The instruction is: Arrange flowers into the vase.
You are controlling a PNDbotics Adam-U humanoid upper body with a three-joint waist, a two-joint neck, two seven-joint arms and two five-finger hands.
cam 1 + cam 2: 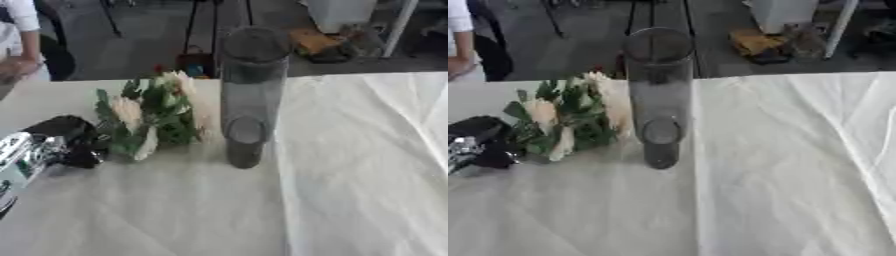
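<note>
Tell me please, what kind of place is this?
Probably a workshop or lab set up for a demonstration, not a home. A table under a plain white cloth holds only a glass vase and a bunch of flowers; behind it is bare grey floor with stands and clutter.

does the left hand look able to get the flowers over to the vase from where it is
Probably yes. The left hand is already at the bunch of flowers, at its stem end, and the tall glass vase stands upright just to the right of them, its mouth open, on the table.
</note>
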